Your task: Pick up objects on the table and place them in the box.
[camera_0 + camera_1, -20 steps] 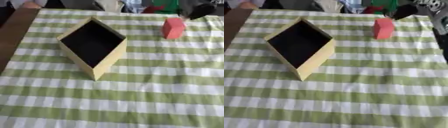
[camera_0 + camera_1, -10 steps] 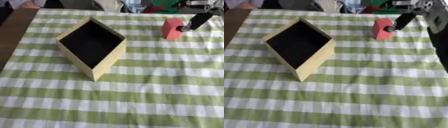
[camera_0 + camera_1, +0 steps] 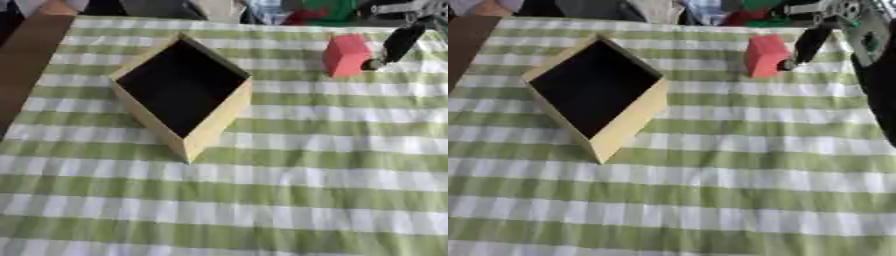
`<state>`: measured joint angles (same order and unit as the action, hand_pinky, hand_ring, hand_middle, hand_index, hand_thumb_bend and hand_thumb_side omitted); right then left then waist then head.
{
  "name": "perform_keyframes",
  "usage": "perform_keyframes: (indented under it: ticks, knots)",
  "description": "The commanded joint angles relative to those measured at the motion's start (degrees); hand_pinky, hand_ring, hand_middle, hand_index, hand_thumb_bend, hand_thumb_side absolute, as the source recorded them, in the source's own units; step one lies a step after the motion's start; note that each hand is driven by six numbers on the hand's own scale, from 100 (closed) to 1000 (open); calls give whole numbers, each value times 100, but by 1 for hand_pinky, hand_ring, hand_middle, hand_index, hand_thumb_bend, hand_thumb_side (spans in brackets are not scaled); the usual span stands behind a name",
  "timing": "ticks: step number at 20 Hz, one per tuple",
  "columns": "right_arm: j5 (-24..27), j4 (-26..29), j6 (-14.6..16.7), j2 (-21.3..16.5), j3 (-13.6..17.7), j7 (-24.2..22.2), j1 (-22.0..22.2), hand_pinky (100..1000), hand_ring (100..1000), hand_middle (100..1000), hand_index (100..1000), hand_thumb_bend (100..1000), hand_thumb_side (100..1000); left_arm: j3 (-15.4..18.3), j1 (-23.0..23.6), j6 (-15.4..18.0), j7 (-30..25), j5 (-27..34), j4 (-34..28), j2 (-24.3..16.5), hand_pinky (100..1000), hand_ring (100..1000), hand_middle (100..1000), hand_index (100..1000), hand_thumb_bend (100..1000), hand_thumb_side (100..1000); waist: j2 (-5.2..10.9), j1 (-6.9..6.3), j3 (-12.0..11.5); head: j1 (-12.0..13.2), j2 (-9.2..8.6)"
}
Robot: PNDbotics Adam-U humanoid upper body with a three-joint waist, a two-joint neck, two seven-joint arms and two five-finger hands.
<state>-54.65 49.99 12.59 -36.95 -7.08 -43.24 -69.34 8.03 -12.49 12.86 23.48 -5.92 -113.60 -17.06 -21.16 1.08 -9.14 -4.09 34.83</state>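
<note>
Step in hand: reach for the pick. Red block [image 3: 346,55] stands on the checked cloth [image 3: 297,170] at about 1 o'clock, well apart from the open yellow box [image 3: 184,95] at 10 o'clock. Right hand [image 3: 807,45] enters from 1 o'clock, one dark finger straight, tip just beside the block's right face; nothing held. Left hand out of sight. Next, likely: fingers must close round the block, lift, carry toward 10 o'clock over the box.

Green-white checked tablecloth [image 3: 289,200] over brown table [image 3: 26,65]; red-green clutter [image 3: 319,11] beyond far edge.
</note>
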Motion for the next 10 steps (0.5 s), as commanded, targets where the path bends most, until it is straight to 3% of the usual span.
perform_keyframes:
  ticks: [1,4,5,10]
  knots:
    - [-288,50,-68,-67,58,231,-177,1000,1000,978,1000,506,162,10,-64,15,-25,13,-99,-74,1000,524,534,793,124,188,91,-6,-14,10,-82]
    - [-517,-13,-139,-32,84,468,-218,1000,1000,975,1000,485,165,8,-72,19,-33,12,-99,-74,1000,523,533,792,117,160,64,-2,-25,6,-98]
    - [-596,-48,-153,-20,88,516,-235,1000,1000,974,1000,521,179,8,-74,19,-35,12,-99,-74,1000,523,533,792,119,186,53,1,-28,4,-106]
    - [-770,-156,-126,17,114,638,-270,1000,1000,974,1000,521,179,9,-75,19,-37,11,-99,-74,1000,523,533,792,119,186,40,3,-29,2,-114]
